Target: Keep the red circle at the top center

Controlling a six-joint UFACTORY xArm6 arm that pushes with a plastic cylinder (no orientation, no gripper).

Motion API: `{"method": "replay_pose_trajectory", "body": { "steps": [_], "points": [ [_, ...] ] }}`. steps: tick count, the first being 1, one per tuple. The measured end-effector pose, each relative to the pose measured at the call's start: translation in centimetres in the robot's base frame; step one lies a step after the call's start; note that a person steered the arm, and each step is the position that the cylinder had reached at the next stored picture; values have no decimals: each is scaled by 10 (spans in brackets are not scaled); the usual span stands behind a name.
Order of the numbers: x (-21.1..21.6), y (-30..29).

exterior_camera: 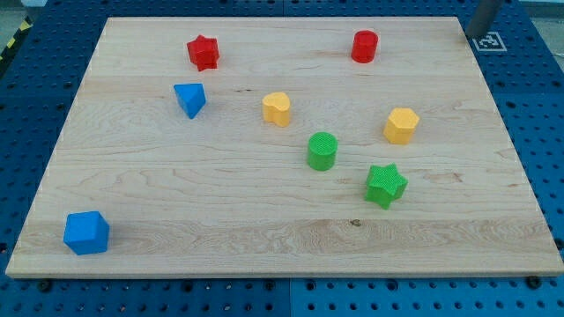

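Wooden board (291,220) of pale, visibly grained planks, resting on a blue perforated base (546,97). At the view's top right a grey rod (484,16) enters the frame, cut off by the upper edge; my tip (472,35) appears to sit just past the board's top-right corner, though its very end is hard to make out, and it is well apart from every block. The arm carries no fingers, so nothing is held. The red circle (364,46), a short ribbed cylinder, stands near the top edge, somewhat right of centre. Other blocks: red star (203,52) at upper left; blue triangle (189,99) below it; blue cube (86,232) at lower left; yellow heart (276,108) near centre; yellow hexagon (401,125) to the right; green circle (322,151) and green star (385,185) below these.
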State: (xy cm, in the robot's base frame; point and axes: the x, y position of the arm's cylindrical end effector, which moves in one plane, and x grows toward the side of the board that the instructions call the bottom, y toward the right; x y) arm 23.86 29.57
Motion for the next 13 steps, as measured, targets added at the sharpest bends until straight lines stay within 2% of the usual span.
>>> {"method": "replay_pose_trajectory", "body": {
  "steps": [2,3,4,5,7,8,9,12,13],
  "points": [
    [8,-117],
    [55,-92],
    [78,-114],
    [74,-147],
    [63,-107],
    [23,-125],
    [27,-158],
    [61,-150],
    [35,-174]
  ]
}}
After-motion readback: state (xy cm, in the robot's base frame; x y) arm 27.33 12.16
